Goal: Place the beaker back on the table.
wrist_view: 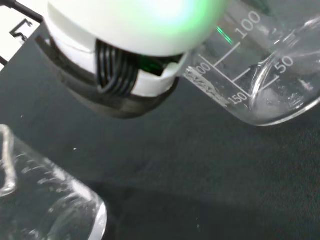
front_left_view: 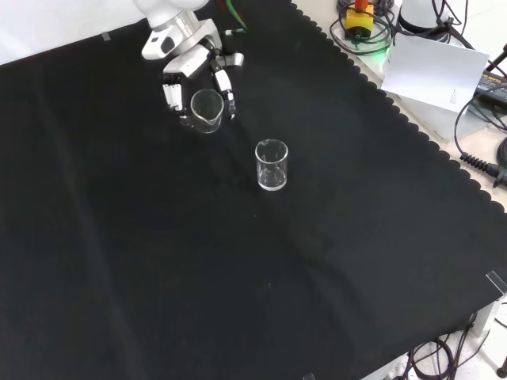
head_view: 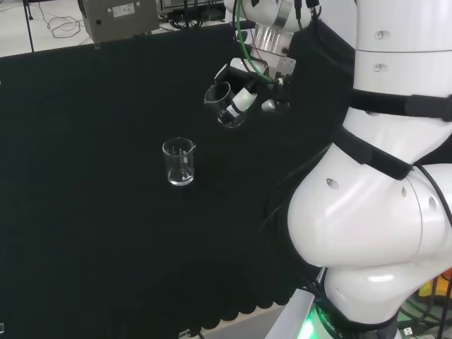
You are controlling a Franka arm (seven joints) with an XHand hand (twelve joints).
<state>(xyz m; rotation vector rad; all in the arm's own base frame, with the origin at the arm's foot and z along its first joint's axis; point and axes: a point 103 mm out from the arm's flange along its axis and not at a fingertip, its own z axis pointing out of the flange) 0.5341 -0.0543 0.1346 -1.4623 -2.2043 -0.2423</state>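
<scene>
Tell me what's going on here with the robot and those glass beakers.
The robot hand is holding a clear glass beaker up above the black cloth, fingers curled round it and the beaker tipped over on a slant. A second beaker stands upright on the cloth by itself, apart from the robot hand. In the head view the held one hangs up and to the right of the standing one. The held beaker has not been set down yet.

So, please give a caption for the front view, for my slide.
The hand holds a tilted beaker above the black cloth, beside an upright second beaker.
</scene>
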